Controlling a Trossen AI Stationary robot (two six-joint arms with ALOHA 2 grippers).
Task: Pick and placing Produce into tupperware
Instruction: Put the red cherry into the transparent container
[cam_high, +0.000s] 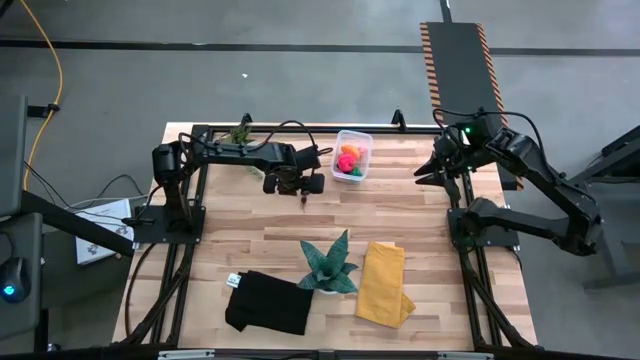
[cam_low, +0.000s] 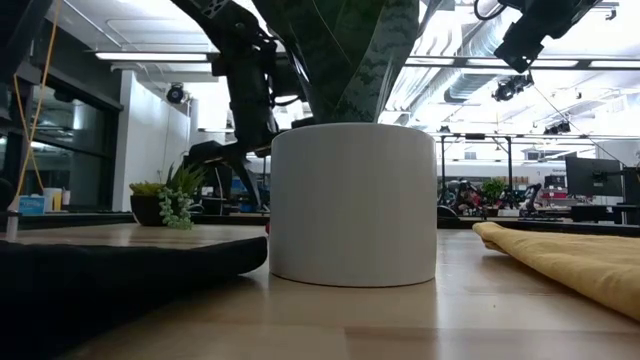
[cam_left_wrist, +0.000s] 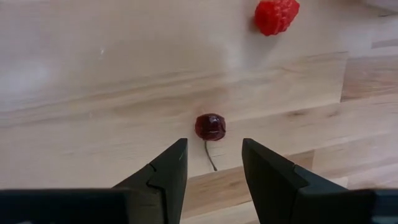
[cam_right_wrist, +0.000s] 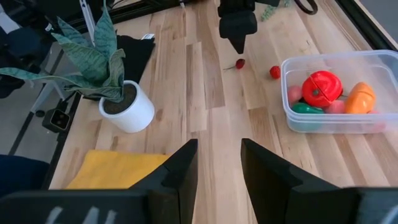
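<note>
The clear tupperware tub (cam_high: 352, 155) stands near the table's far edge and holds red, orange, green and pink produce (cam_right_wrist: 321, 87). A tiny dark red cherry (cam_left_wrist: 211, 126) with a thin stem lies on the bare wood. A small red raspberry (cam_left_wrist: 276, 15) lies between it and the tub (cam_right_wrist: 339, 93). My left gripper (cam_left_wrist: 213, 146) is open and points down over the cherry (cam_right_wrist: 240, 63), one finger on either side above its stem, touching nothing. My right gripper (cam_right_wrist: 217, 149) is open too and hangs above the table's right part, away from the tub.
A teal spiky plant in a white pot (cam_right_wrist: 127, 109) stands mid-table toward the near edge. A folded yellow cloth (cam_high: 383, 285) lies to its right and a black cloth (cam_high: 268, 303) to its left. A small leafy potted plant (cam_high: 240, 133) sits at the far edge, behind the left arm.
</note>
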